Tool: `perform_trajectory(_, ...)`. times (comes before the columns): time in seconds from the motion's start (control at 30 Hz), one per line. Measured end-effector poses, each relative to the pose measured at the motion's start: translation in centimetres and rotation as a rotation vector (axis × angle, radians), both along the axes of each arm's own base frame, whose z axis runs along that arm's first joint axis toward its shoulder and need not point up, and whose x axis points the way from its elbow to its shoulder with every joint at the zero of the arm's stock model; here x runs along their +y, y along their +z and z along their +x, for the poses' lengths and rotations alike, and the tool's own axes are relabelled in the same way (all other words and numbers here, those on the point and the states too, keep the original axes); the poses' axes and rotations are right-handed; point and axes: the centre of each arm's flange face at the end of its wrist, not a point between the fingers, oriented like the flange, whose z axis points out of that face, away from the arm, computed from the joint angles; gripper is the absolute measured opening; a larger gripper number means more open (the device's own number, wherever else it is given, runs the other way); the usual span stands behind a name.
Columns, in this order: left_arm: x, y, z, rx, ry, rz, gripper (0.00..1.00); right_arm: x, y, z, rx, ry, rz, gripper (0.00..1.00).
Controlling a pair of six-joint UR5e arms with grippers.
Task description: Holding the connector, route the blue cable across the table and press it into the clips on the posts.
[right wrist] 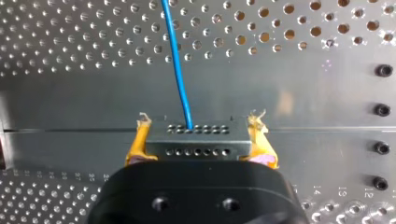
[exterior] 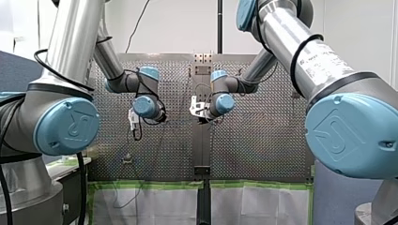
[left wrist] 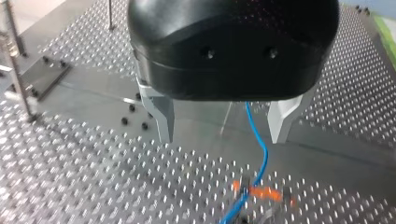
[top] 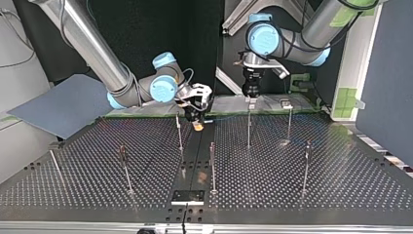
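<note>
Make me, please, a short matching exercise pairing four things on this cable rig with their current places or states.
1 connector
2 blue cable
3 left gripper
4 posts

A upright on the perforated table
B open, fingers apart
C clamped between yellow pads
D leading out of the connector

Pairs: 1-C, 2-D, 3-B, 4-A

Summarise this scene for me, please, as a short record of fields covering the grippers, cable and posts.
right gripper: yellow pads shut on the connector
left gripper: open, metal fingers either side of the blue cable
cable path: leaves the connector, runs ahead over the table
posts: upright on the table
clipped: cannot tell
</note>
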Motion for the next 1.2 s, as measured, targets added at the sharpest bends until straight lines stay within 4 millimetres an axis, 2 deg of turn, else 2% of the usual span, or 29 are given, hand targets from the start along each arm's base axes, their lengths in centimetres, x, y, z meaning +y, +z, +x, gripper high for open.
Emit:
perform_trajectory(0.23,-3.1,-0.7,0.7,0.003,-0.055,-0.014,1.00,-0.2,0.0,-0.2,0.000,-0.002,0.001,0.00)
perform_trajectory(0.5,-6.1,-2.8,0.6,0.044,-0.107,-0.017,1.00,-0.5,0.0,-0.5,0.000,-0.008,0.003,0.00)
perform_trajectory(0.7,-6.7,-3.8,2.4,0.051,-0.077,-0.013,1.00,-0.6,-0.1,-0.7,0.008,-0.010,0.007,0.00)
perform_trajectory(0.9,-6.6,-2.9,4.8,0.013,-0.021,-0.030,1.00,-0.8,-0.1,-0.9,0.010,-0.014,0.007,0.00)
perform_trajectory(1.07,-6.7,-2.6,5.4,0.002,-0.032,-0.039,1.00,-0.9,-0.1,-0.9,0.010,-0.016,0.007,0.00)
perform_trajectory(1.2,-6.8,-3.2,5.4,0.017,-0.046,-0.036,1.00,-1.0,-0.1,-1.0,0.009,-0.019,0.006,0.00)
